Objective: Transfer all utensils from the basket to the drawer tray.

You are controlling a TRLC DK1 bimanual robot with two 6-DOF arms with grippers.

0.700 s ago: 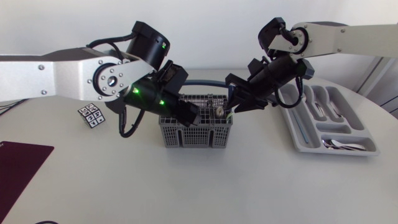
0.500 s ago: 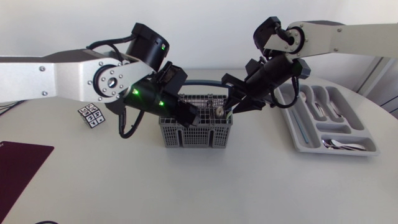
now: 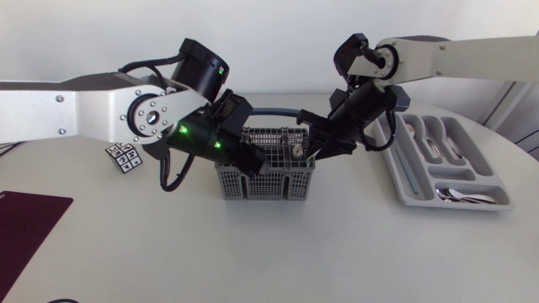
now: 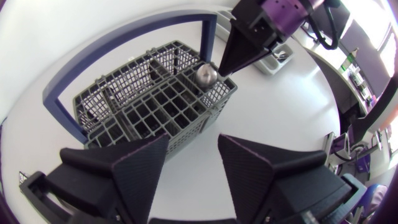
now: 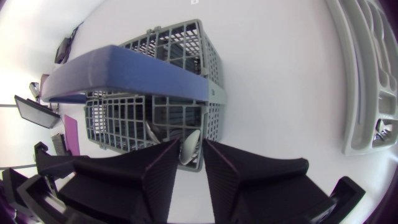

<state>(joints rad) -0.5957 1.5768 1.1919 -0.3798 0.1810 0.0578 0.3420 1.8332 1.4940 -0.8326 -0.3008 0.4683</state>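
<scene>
Right end effector [image 5: 191, 144] seems clenched on the shiny metal spoon [image 4: 207, 75] inside the grey lattice basket [image 4: 143, 106], for lifting; left end effector [image 4: 194, 139] hovers released.

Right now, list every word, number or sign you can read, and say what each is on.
No words or numbers are readable.
small block on the table: white squares with black letter-like marks, too small to read.
basket and tray: no print visible.
</scene>
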